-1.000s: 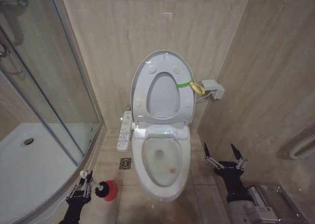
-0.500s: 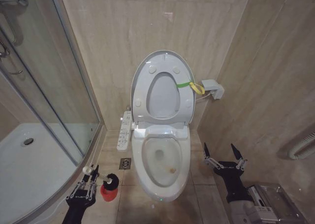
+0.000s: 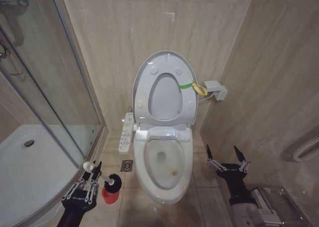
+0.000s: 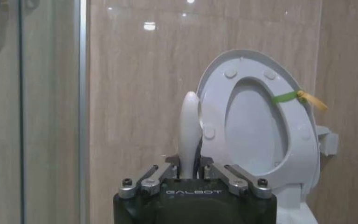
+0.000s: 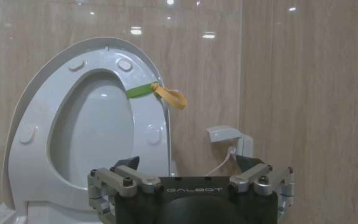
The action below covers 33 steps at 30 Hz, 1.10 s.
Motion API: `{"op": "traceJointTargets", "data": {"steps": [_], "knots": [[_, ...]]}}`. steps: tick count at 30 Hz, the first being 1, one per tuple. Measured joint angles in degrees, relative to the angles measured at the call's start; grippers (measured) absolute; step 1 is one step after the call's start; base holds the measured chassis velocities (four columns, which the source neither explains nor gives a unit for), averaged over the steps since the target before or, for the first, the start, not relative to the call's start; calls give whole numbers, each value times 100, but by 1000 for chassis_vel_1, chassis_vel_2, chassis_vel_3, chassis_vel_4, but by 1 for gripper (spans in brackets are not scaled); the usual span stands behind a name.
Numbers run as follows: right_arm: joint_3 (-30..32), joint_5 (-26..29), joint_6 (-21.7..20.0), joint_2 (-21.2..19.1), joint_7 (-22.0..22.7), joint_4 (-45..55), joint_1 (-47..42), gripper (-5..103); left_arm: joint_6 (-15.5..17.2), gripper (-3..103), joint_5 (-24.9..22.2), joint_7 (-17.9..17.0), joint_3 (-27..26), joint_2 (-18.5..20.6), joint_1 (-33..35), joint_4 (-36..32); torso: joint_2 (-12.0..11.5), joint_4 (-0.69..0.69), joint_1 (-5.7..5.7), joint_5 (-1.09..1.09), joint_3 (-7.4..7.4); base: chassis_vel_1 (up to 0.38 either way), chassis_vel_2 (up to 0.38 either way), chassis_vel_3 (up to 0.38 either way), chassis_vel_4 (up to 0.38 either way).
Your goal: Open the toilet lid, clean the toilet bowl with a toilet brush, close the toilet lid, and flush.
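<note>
The toilet lid (image 3: pixel 149 70) stands raised against the back wall, its yellow-green strap loop (image 3: pixel 197 88) on the right edge. Below it the toilet bowl (image 3: pixel 163 163) lies uncovered. My left gripper (image 3: pixel 89 179) hangs low at the bowl's left, shut on the white handle of the toilet brush (image 3: pixel 88 166). The brush's dark head (image 3: pixel 113 179) hangs just above the red holder cup (image 3: pixel 110 195). The left wrist view has the handle (image 4: pixel 190 130) upright between the fingers, with the lid (image 4: pixel 260 70) behind. My right gripper (image 3: pixel 228 157) waits open at the bowl's right, seen too in its own wrist view (image 5: pixel 188 163), facing the lid (image 5: pixel 86 56).
A curved glass shower screen (image 3: pixel 55 87) and white shower tray (image 3: pixel 30 167) close off the left. A button panel (image 3: pixel 126 132) and floor drain (image 3: pixel 127 165) lie left of the bowl. A white wall box (image 3: pixel 215 90) and a grey hose (image 3: pixel 306 152) are on the right wall.
My left gripper has risen and shifted slightly right with the brush handle. The dark brush head rose from the red cup's mouth to just above it. The right arm has not moved.
</note>
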Motion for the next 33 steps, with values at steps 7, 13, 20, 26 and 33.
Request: {"op": "traceJointTargets", "data": {"steps": [7,13,20,26,33], "knots": [[0,0,0,0,0,0,0,100,152,19,-493,325,-163,344,-608,7,0,1,0,0,0,0,0,0,0],[0,0,0,0,0,0,0,100,284,19,-988,709,-279,939,-1351,237,0,0,0,-1,1,0,0,0,0],[0,0,0,0,0,0,0,100,309,19,-1479,1069,-243,1588,-1997,737,0,0,0,-1,1,0,0,0,0],[1,0,0,0,0,0,0,100,230,19,-1832,1329,3,2104,-2788,1445,0,0,0,-2,1,0,0,0,0],[0,0,0,0,0,0,0,100,183,19,-2251,1699,356,2552,-3805,2077,0,0,0,0,1,0,0,0,0]]}}
